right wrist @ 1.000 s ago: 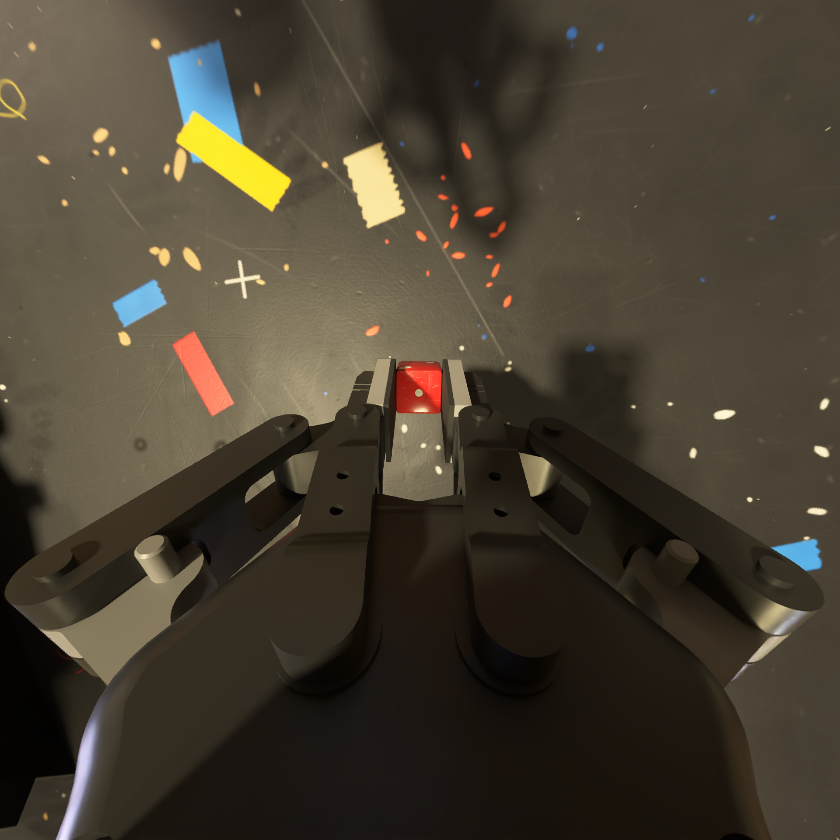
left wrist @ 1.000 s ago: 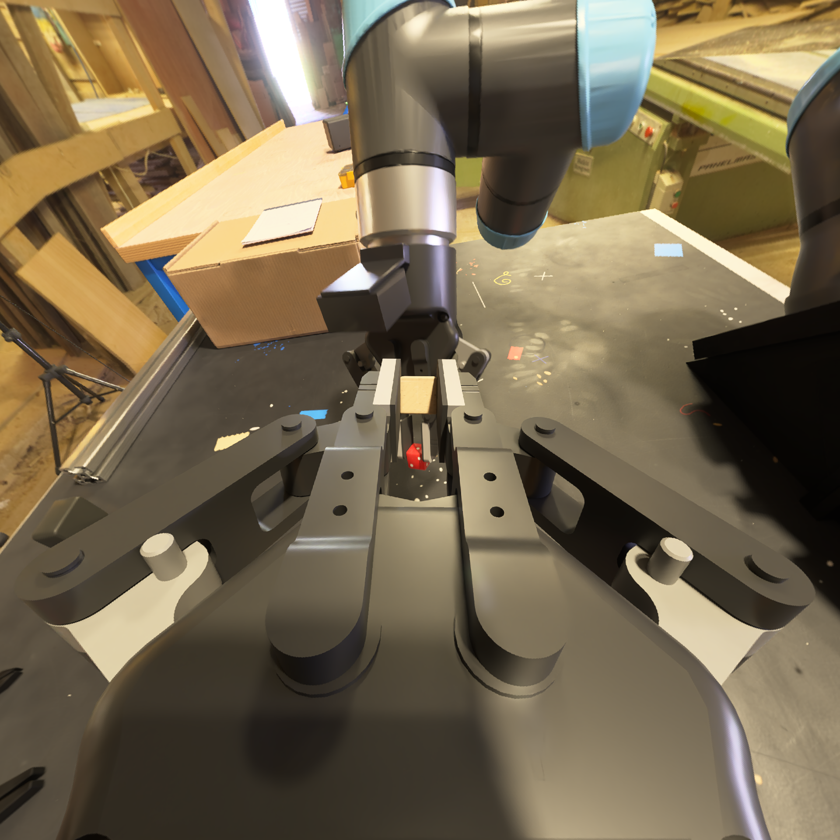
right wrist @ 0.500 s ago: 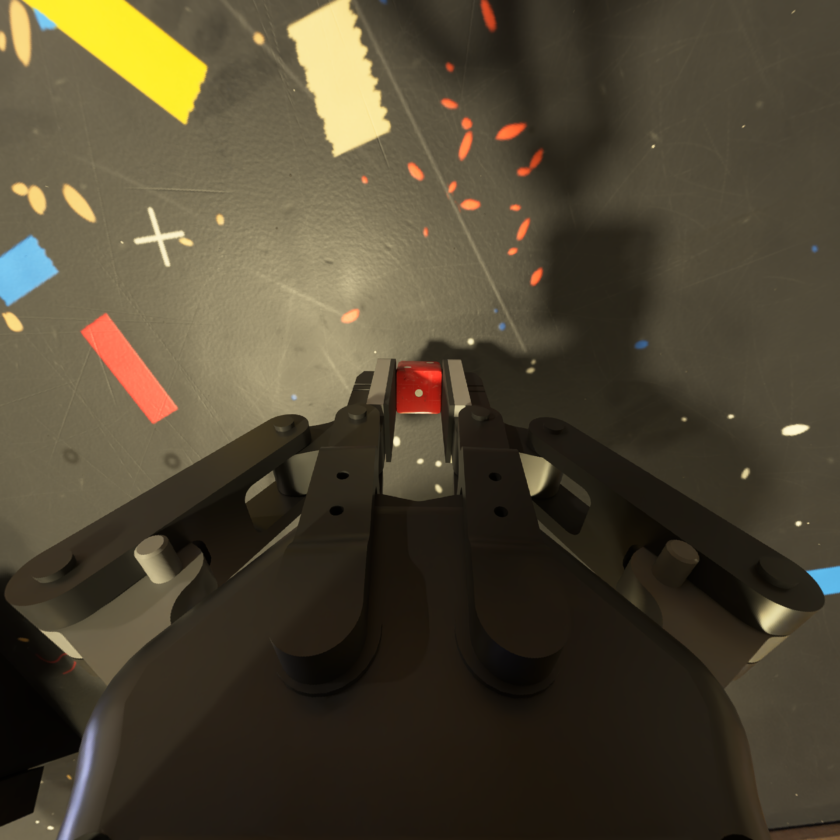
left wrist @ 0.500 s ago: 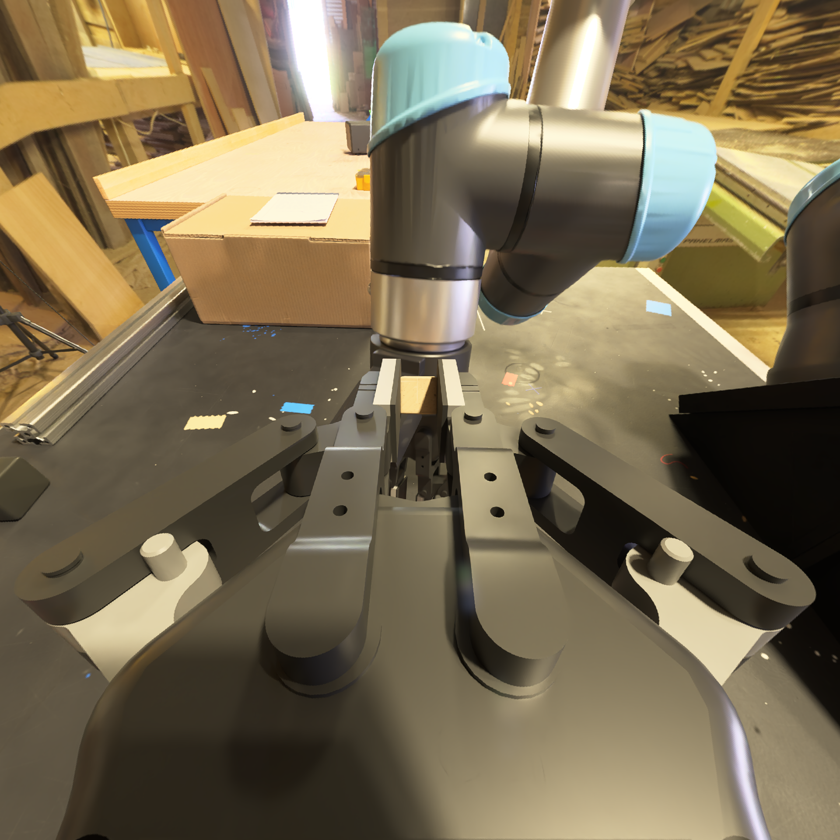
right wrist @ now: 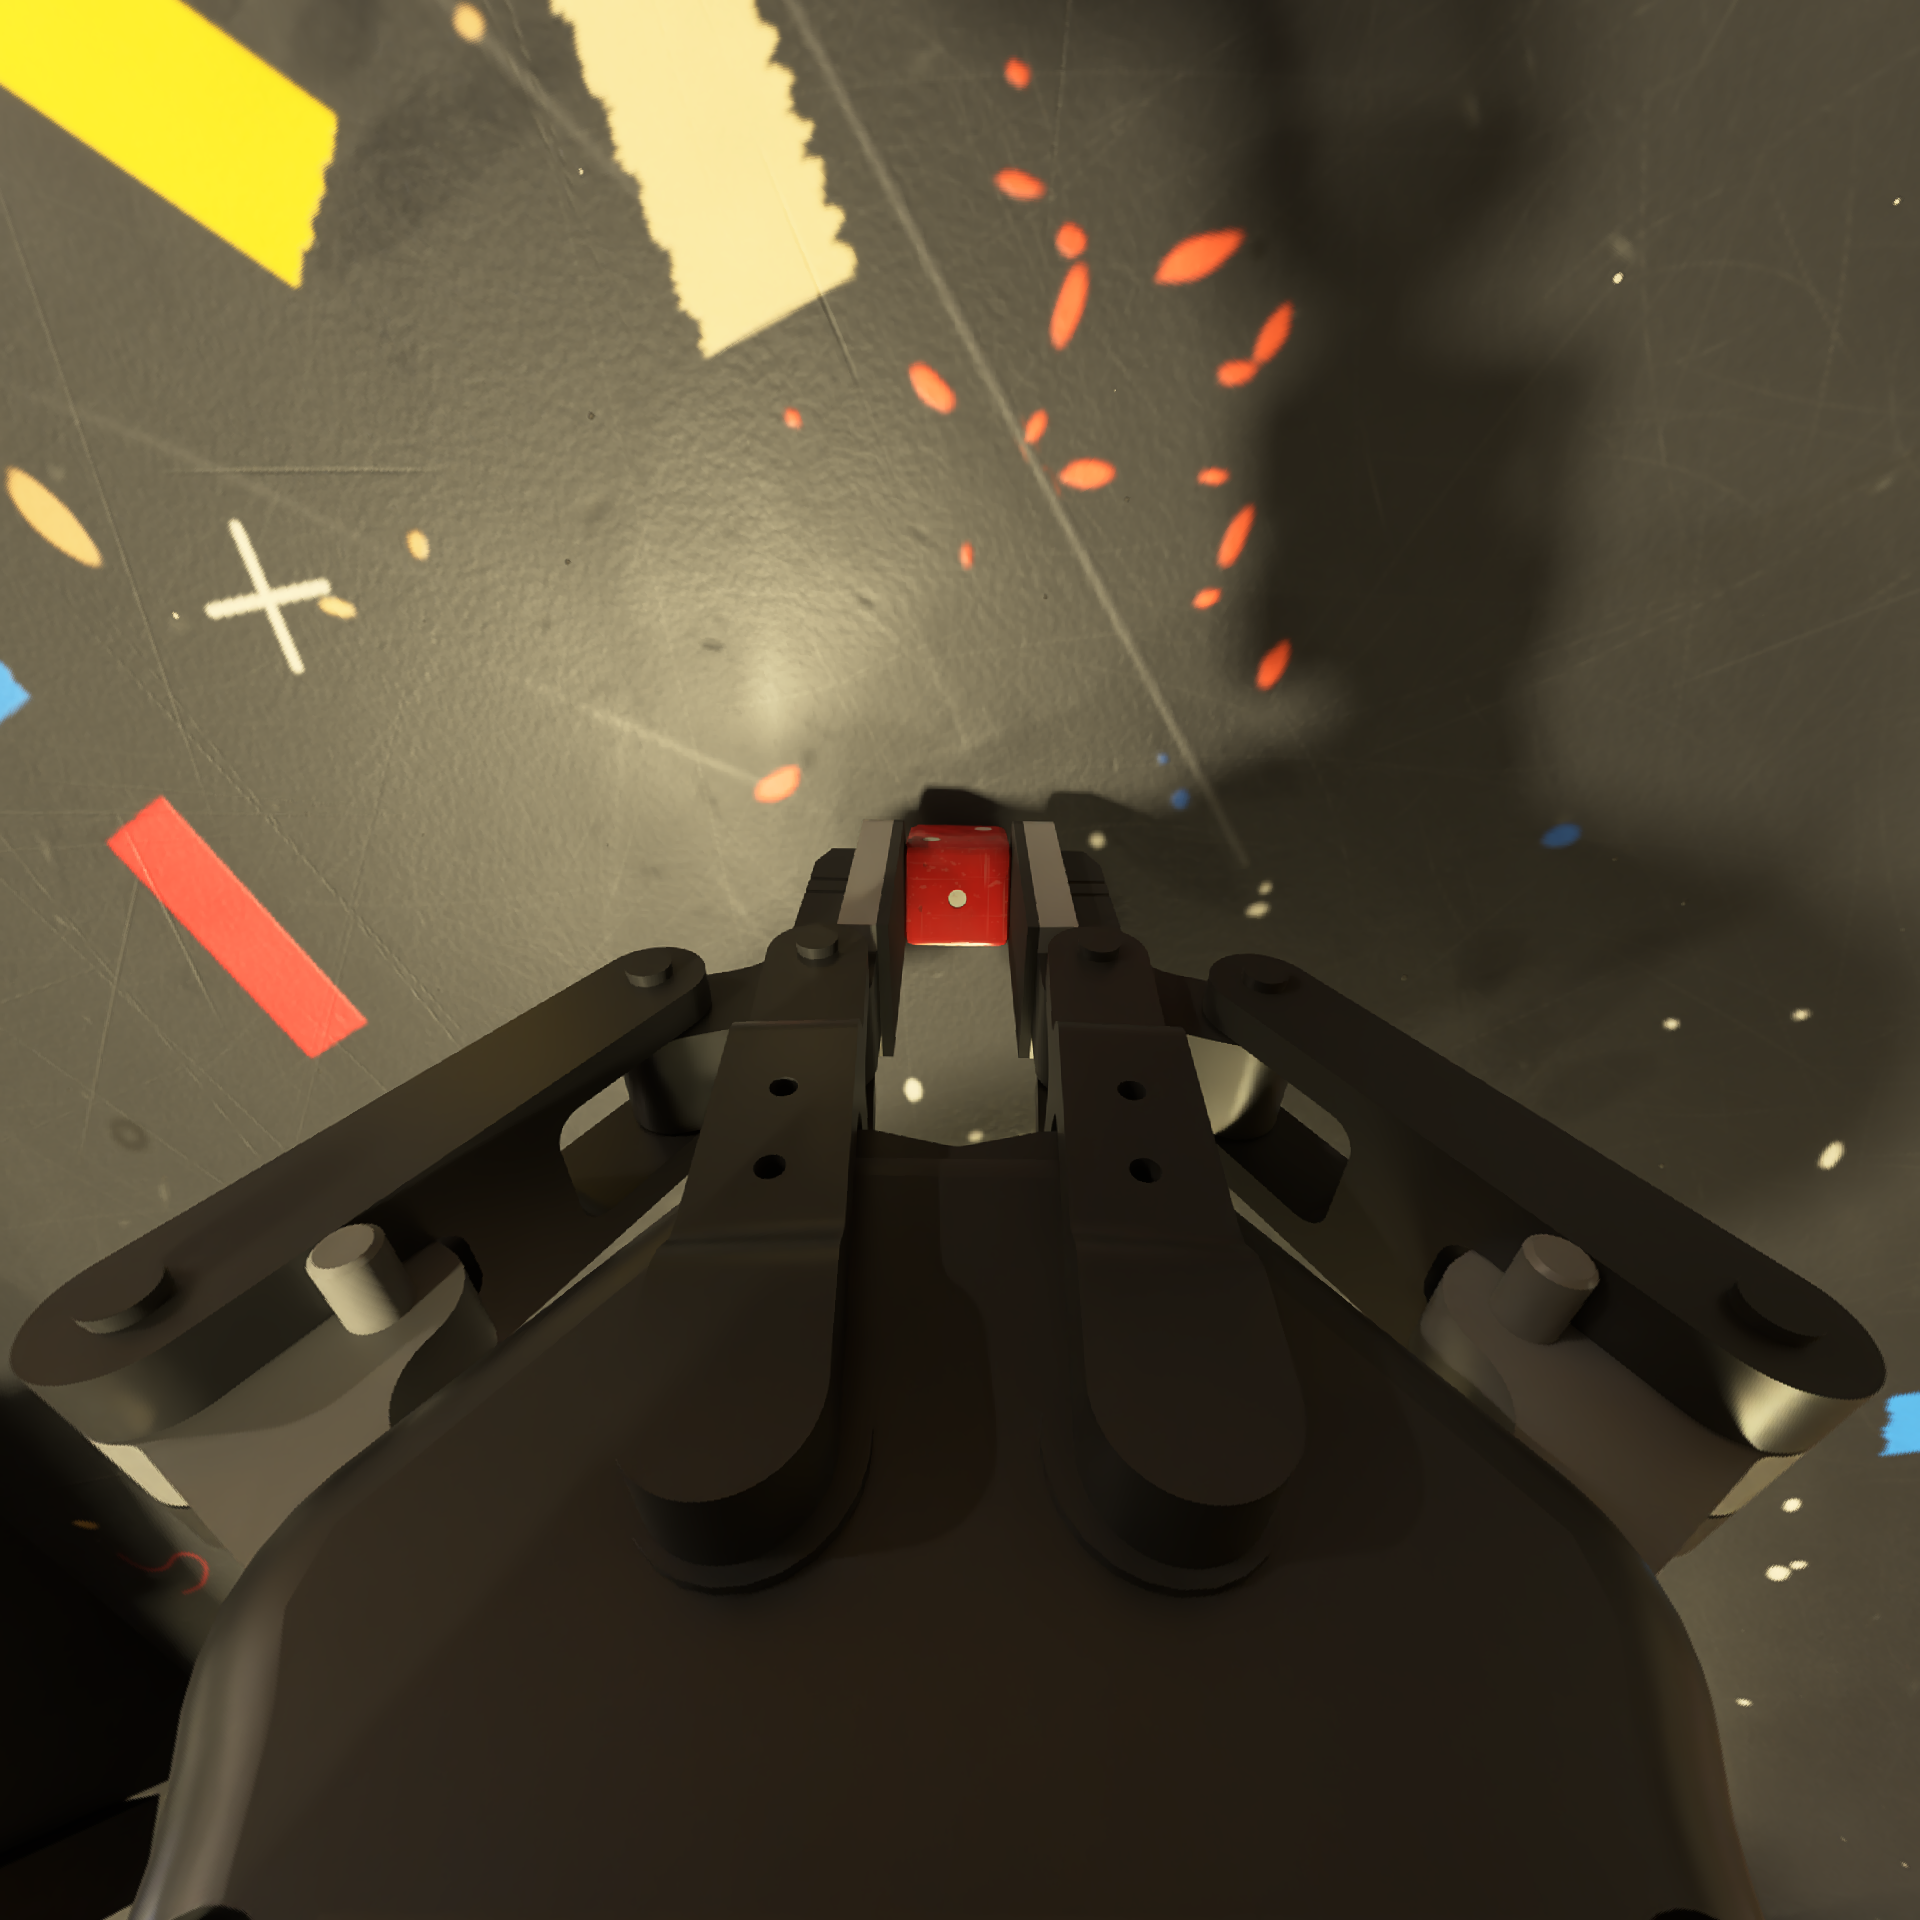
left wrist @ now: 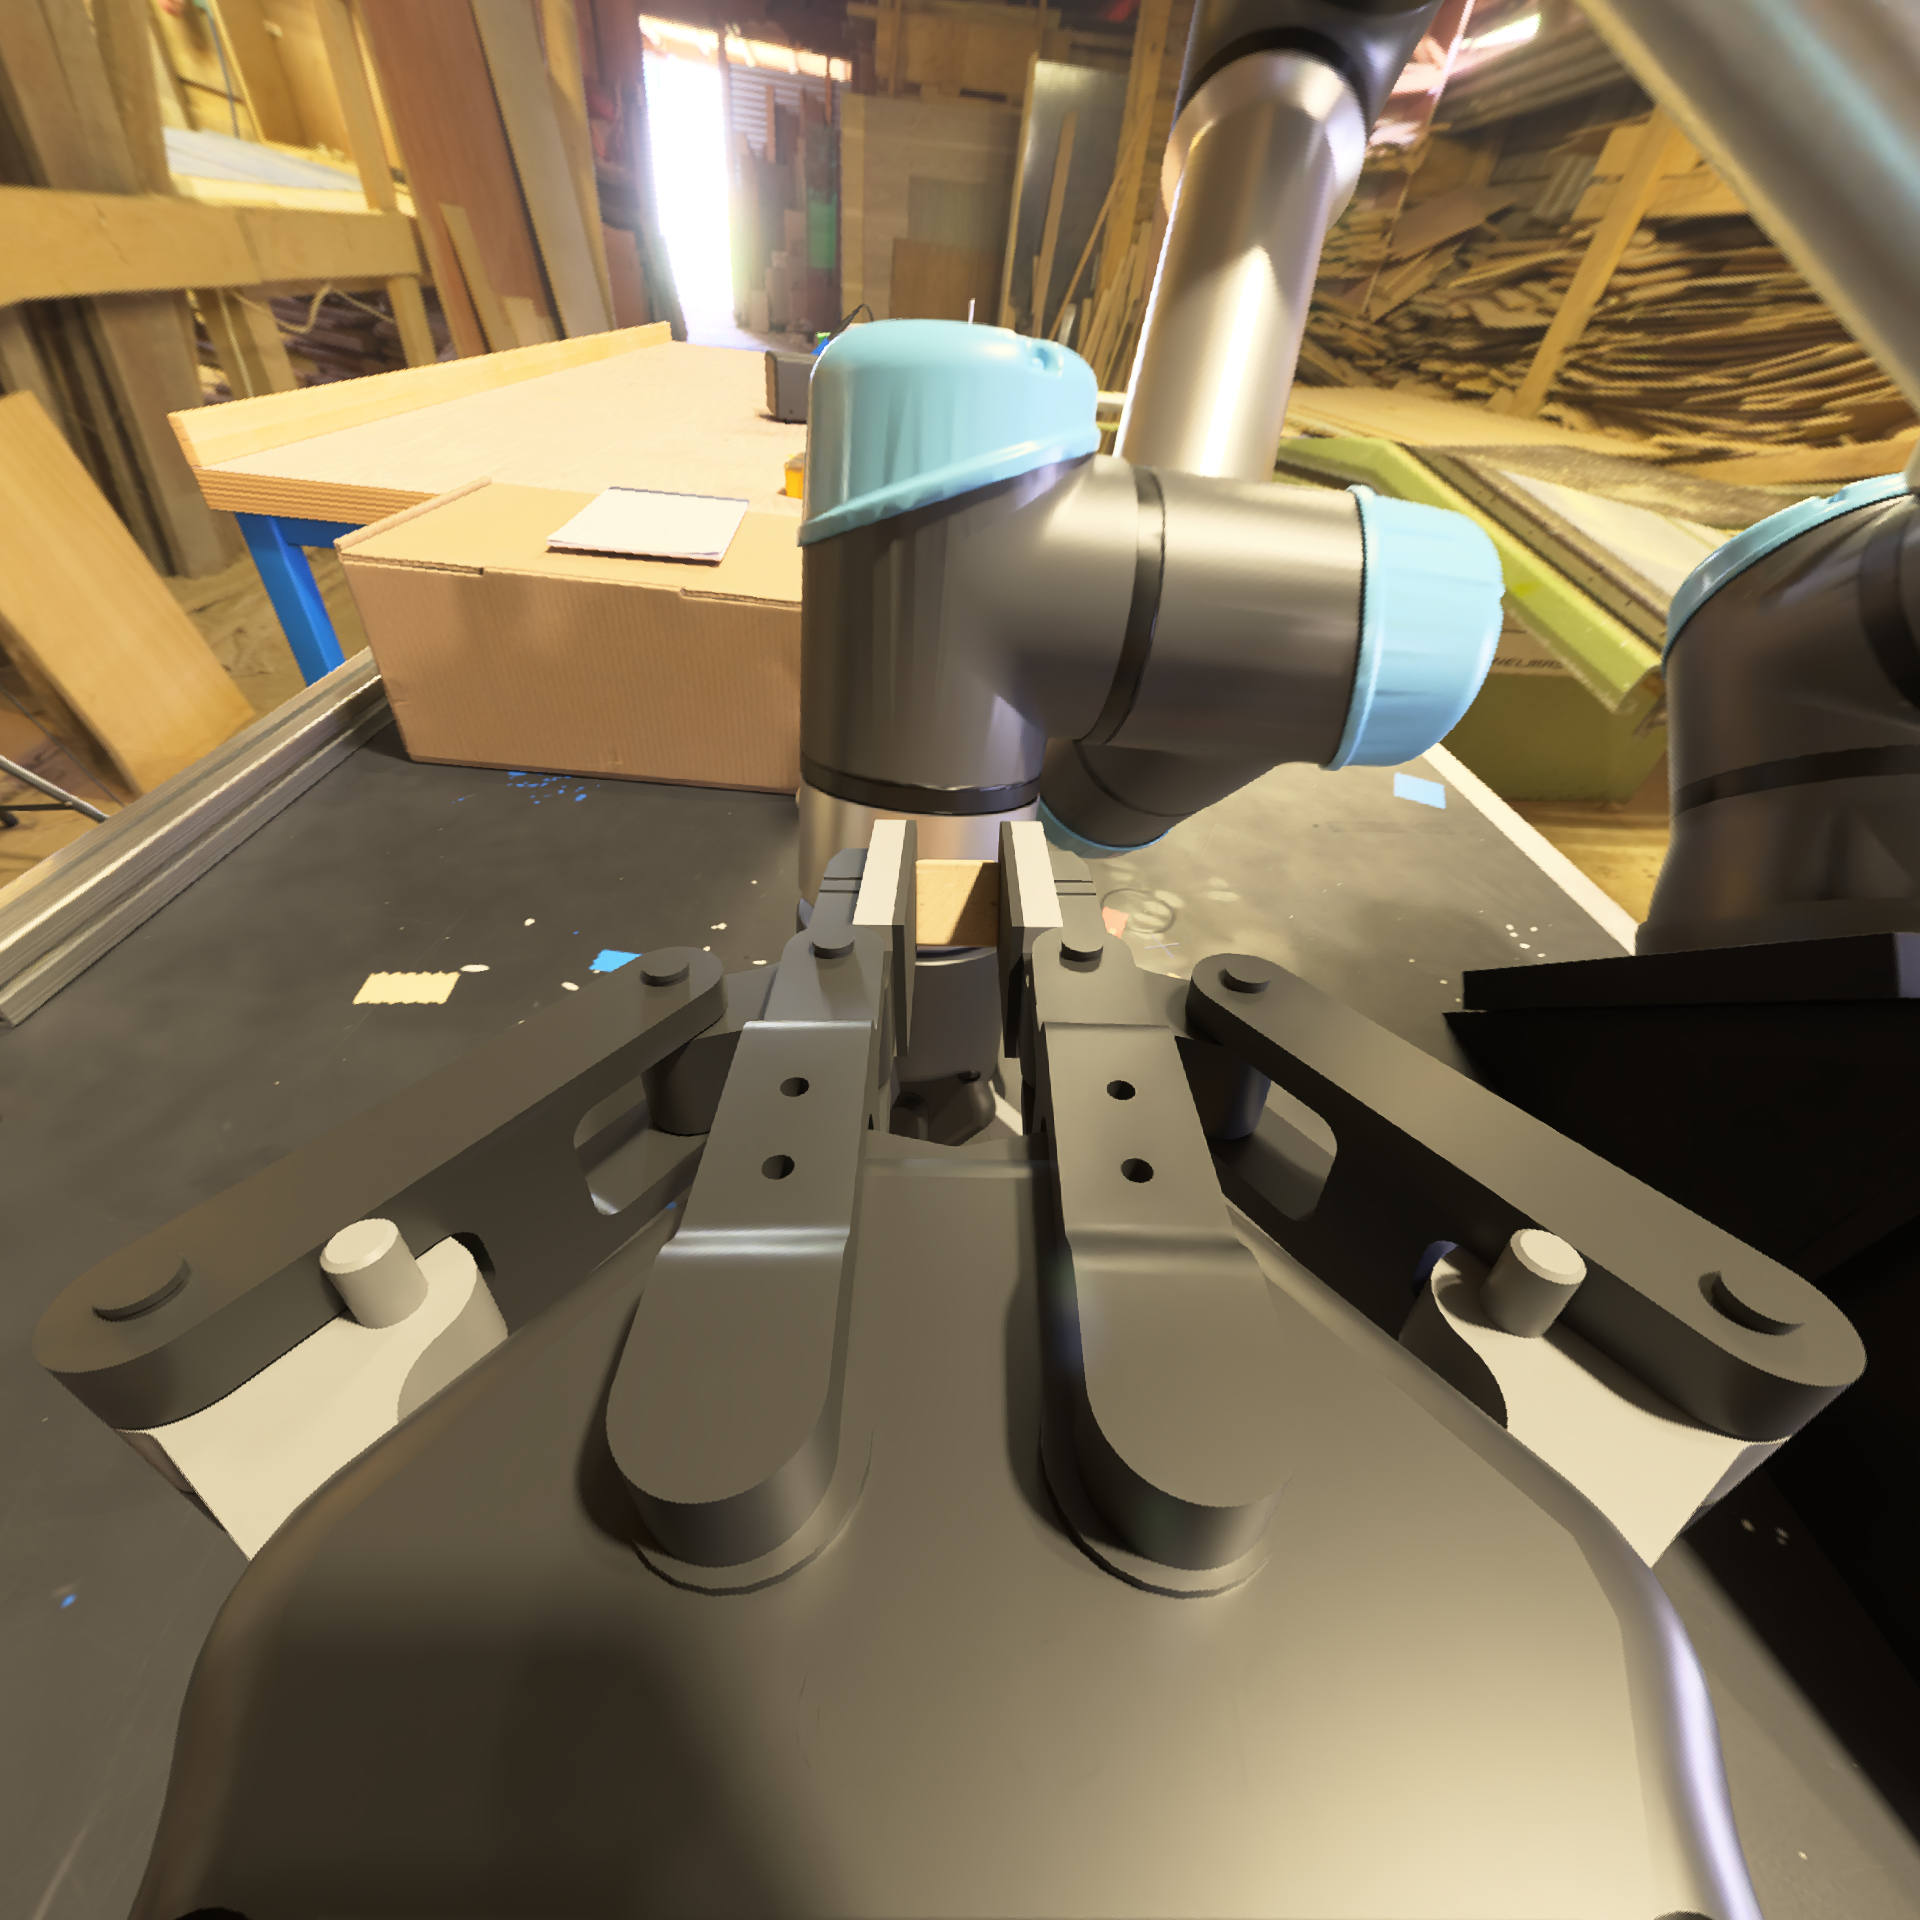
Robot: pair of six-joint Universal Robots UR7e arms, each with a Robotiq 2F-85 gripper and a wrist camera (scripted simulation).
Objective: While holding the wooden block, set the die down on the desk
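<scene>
1. Left gripper (left wrist: 957,889) is clamping the wooden block (left wrist: 954,902) above the desk (left wrist: 312,935).
2. Right gripper (right wrist: 957,896) is gripping the red die (right wrist: 956,899) just above the desk; release is remaining.

Matt pale wooden block (left wrist: 956,902), glossy red die (right wrist: 956,899), scuffed matt dark desk (right wrist: 623,675)

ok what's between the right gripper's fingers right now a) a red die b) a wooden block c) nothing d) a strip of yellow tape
a, the right gripper has its fingers closed on either side of the red die, low over the dark desk.
</scene>
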